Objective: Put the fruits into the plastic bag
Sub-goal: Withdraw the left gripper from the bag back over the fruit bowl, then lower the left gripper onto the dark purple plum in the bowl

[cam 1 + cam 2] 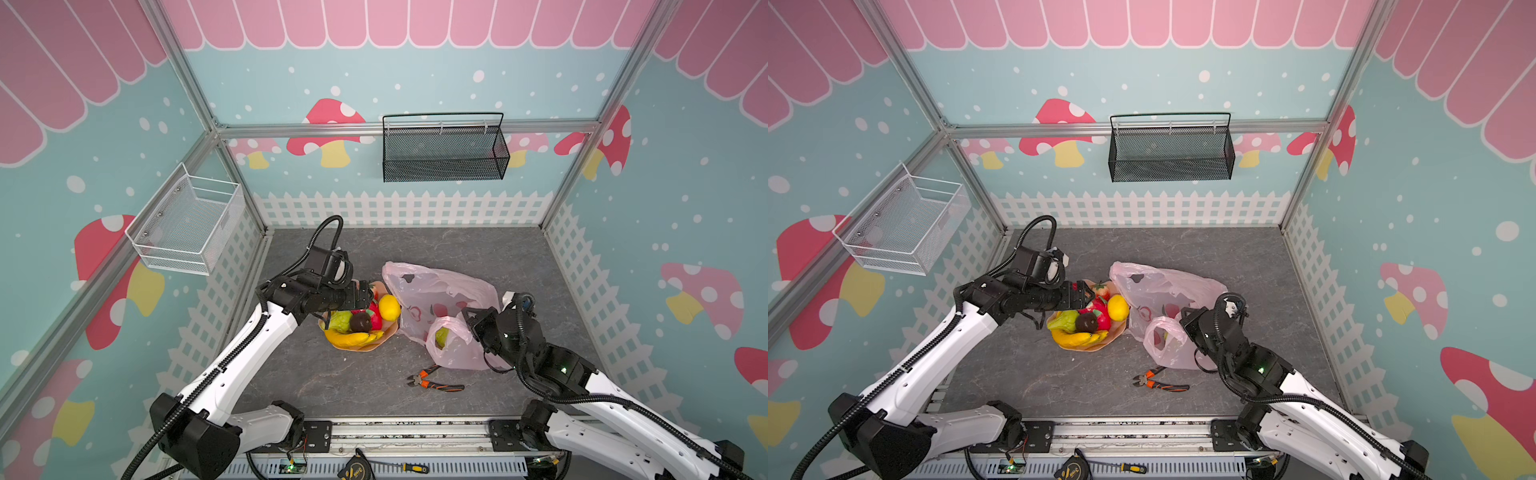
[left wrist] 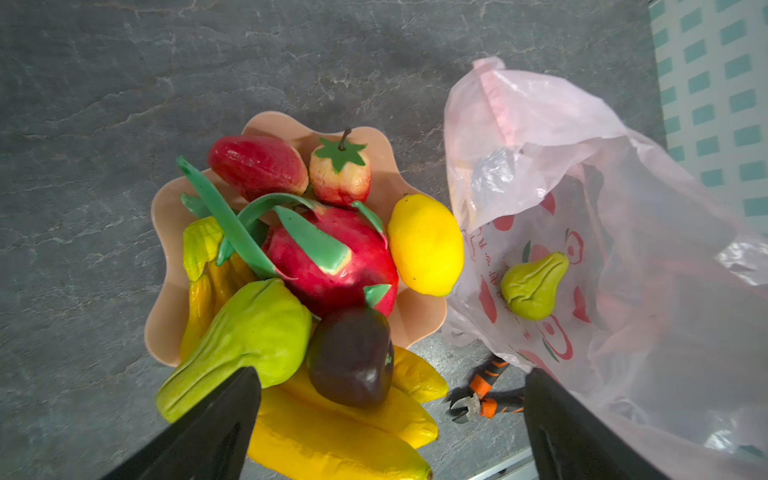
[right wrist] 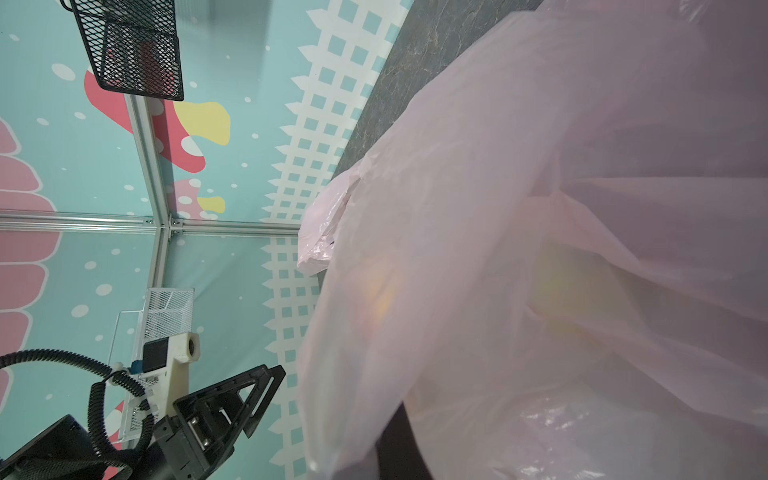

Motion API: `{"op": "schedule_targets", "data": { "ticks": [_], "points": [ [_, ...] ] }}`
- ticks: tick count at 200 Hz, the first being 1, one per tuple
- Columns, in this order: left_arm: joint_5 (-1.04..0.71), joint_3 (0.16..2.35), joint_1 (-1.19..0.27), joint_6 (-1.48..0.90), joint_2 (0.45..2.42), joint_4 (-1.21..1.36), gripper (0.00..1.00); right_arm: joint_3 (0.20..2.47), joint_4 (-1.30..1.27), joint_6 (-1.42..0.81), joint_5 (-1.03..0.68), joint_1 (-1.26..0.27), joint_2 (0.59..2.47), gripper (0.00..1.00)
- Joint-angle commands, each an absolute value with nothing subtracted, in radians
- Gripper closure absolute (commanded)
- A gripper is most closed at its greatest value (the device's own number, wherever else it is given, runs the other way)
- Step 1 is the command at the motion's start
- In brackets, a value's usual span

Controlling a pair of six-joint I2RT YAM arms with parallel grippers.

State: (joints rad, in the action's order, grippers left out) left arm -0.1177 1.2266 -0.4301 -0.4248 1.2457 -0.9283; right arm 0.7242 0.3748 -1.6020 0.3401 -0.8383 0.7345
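Observation:
The fruits lie heaped on a peach wavy plate (image 2: 166, 232): banana bunch (image 2: 332, 436), lemon (image 2: 426, 245), bumpy green one (image 2: 249, 332), dark brown one (image 2: 351, 357) and red ones (image 2: 332, 266). My left gripper (image 2: 392, 374) hangs open just above the heap (image 1: 368, 293), holding nothing. The pink plastic bag (image 1: 432, 291) lies right of the plate, and a small green fruit (image 2: 534, 286) rests inside it. My right gripper (image 1: 467, 316) is shut on the bag's near edge and holds the mouth up. In the right wrist view the bag (image 3: 498, 208) drapes over the jaws.
Orange-handled pliers (image 1: 434, 380) lie on the grey floor in front of the bag. A black mesh basket (image 1: 444, 149) hangs on the back wall and a white wire basket (image 1: 187, 226) on the left wall. Fence-printed walls enclose the floor.

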Motion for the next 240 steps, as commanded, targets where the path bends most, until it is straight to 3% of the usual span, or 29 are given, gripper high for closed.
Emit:
{"op": "schedule_targets", "data": {
  "ticks": [1, 118, 240],
  "points": [
    [-0.048, 1.215, -0.458, -0.366, 1.272, -0.951, 0.01, 0.727, 0.384, -1.606, 0.342, -0.836, 0.733, 1.00],
    [0.145, 1.206, -0.561, -0.316, 1.423, -0.986, 0.05, 0.724, 0.384, -1.607, 0.339, -0.836, 0.732, 1.00],
    [0.079, 1.180, -0.562, -0.317, 1.497, -0.980, 0.18, 0.722, 0.379, -1.604, 0.343, -0.835, 0.726, 1.00]
  ]
}}
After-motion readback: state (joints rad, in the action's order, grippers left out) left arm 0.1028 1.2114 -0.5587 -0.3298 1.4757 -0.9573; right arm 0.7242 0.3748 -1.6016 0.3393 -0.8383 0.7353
